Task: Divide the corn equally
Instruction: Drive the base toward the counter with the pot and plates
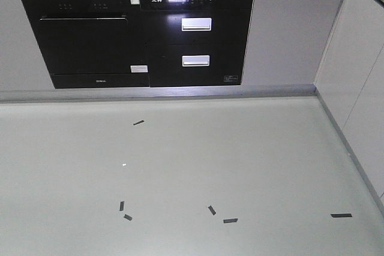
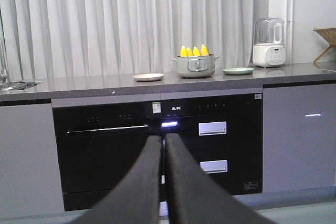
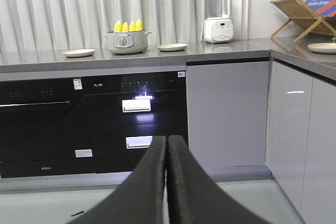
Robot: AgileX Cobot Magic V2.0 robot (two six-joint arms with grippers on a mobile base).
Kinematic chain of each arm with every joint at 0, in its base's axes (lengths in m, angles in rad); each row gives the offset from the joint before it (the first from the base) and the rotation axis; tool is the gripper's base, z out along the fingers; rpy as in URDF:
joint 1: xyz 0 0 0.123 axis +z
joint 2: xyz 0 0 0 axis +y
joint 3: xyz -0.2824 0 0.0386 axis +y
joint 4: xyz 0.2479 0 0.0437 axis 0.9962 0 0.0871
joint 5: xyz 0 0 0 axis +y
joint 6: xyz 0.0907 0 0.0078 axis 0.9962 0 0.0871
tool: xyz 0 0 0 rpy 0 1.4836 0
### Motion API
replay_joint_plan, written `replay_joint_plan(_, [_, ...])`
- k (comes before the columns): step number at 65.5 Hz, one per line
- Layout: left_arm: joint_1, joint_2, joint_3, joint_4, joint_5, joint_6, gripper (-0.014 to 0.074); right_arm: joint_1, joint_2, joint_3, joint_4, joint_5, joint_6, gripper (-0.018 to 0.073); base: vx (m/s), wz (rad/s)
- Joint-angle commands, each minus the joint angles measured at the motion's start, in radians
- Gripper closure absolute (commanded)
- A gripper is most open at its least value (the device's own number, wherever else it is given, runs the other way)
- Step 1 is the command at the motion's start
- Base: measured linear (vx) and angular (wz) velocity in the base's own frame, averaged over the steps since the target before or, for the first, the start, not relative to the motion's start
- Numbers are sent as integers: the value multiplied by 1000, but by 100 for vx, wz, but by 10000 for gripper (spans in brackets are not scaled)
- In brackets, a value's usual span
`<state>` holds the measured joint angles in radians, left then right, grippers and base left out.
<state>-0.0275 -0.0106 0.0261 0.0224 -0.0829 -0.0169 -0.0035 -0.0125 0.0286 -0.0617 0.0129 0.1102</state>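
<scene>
Several yellow cobs of corn (image 2: 193, 51) stand upright in a grey-green pot (image 2: 196, 66) on the countertop; the right wrist view shows the same corn (image 3: 128, 25) in the pot (image 3: 126, 42). A cream plate (image 2: 148, 76) lies left of the pot and a pale green plate (image 2: 237, 70) right of it. Both are far from me, across the floor. My left gripper (image 2: 163, 138) is shut with nothing in it, held low in front of the black ovens. My right gripper (image 3: 167, 138) is shut and empty too.
Black built-in ovens (image 1: 138, 37) sit under the grey countertop (image 2: 105, 85). A white blender (image 3: 218, 17) stands at the right, a wooden rack (image 3: 304, 17) and a white plate (image 3: 322, 48) on the side counter. Tape marks (image 1: 230, 220) dot the pale floor.
</scene>
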Motion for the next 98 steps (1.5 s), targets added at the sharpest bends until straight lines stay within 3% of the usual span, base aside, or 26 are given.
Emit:
replay_joint_plan(1, [0,-17,15,-10,-78,-2,603,-5,-3,8,-4,-75,1,570,0,0])
replay_joint_plan(98, [0,-17,15,-10,-78,-2,603,-5,-3,8,-4,-75,1,570,6,3])
